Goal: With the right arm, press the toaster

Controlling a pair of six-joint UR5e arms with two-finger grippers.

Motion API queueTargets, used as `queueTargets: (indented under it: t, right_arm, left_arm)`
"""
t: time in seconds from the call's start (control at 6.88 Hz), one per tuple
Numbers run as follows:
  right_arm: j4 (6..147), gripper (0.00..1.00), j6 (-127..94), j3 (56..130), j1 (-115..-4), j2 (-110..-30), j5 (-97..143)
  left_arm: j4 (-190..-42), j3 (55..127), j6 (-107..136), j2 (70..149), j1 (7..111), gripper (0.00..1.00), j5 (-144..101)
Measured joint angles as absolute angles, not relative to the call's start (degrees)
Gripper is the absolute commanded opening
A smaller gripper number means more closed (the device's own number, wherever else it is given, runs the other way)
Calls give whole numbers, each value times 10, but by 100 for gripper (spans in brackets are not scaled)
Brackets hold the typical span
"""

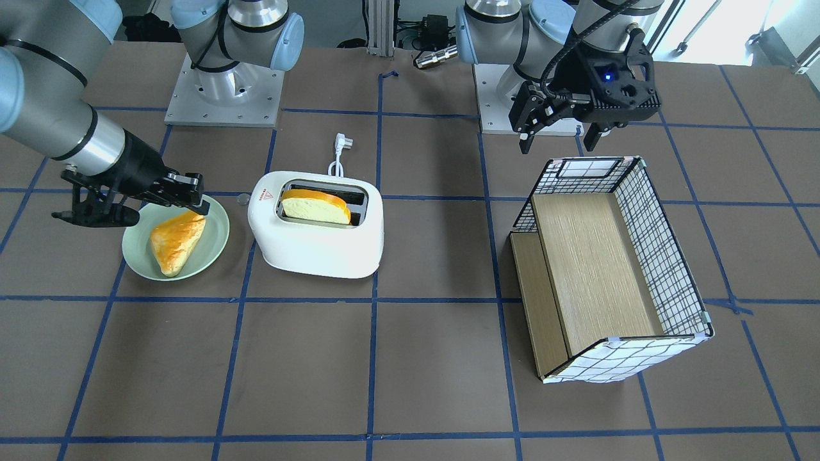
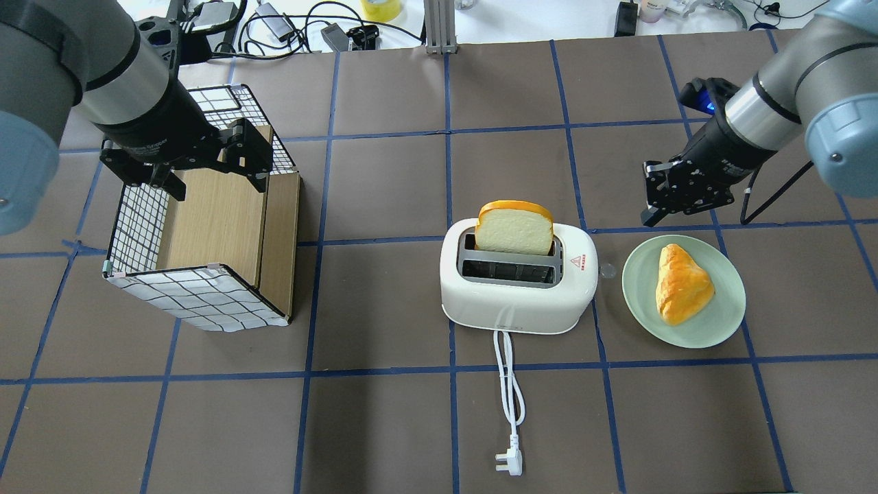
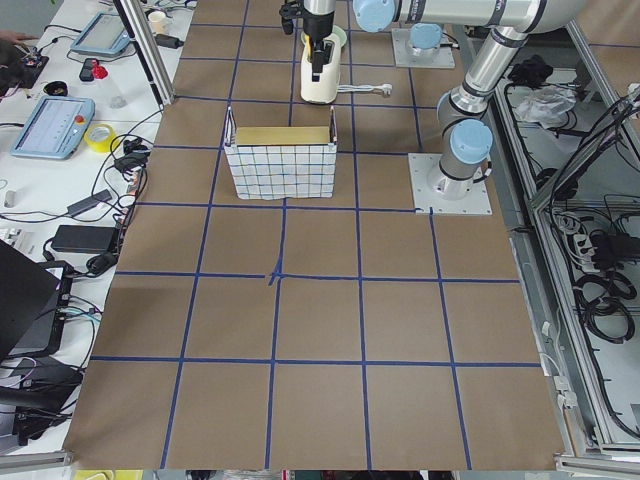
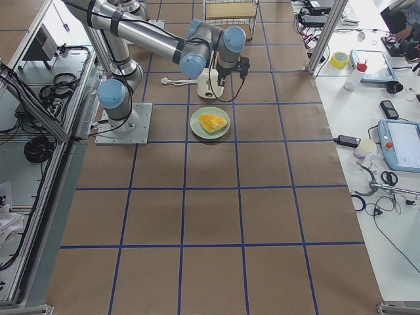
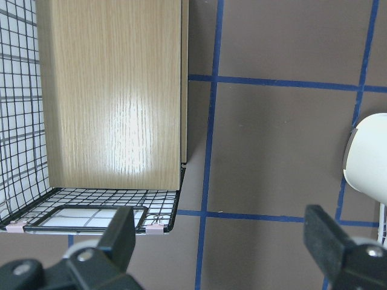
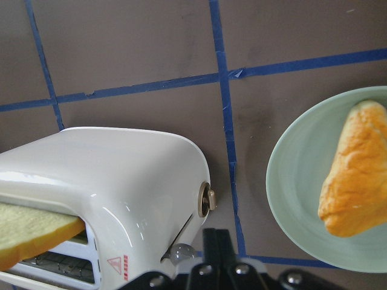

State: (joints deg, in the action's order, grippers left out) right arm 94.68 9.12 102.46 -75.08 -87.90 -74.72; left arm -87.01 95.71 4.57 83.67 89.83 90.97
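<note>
White toaster (image 2: 518,295), bread slice (image 2: 514,230) in one slot, sits near our clenched right gripper (image 2: 648,218); our left gripper (image 2: 216,180) hangs spread above the grid-patterned box (image 2: 199,298).

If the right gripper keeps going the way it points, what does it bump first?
The right gripper would probably hit the small clear knob on the end of the rounded white plastic toaster; depth is unclear.

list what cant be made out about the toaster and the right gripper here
- Lower end of the toaster, right wrist view: cut off by the bottom edge and covered by the right gripper.
- Bread slice, overhead view: lower part hidden inside the toaster.
- Toaster, exterior right view: mostly behind the right arm, too small for detail.
</note>
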Motion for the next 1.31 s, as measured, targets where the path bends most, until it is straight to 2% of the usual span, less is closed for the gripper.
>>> queueTargets:
  t: [0.15,0.29,0.73,1.31]
  right_arm:
    - [932,60,78,976,-752,-881,-776]
    - [926,100,66,933,-758,-881,-808]
    - [929,100,19,859,-817,-879,-867]
    - [931,100,-87,837,-932,-874,-887]
  left_arm:
    - [-870,957,46,837,898,100,910]
    - [-870,957,46,837,898,100,910]
    - [-870,957,46,837,898,100,910]
    - [-870,957,46,837,898,100,910]
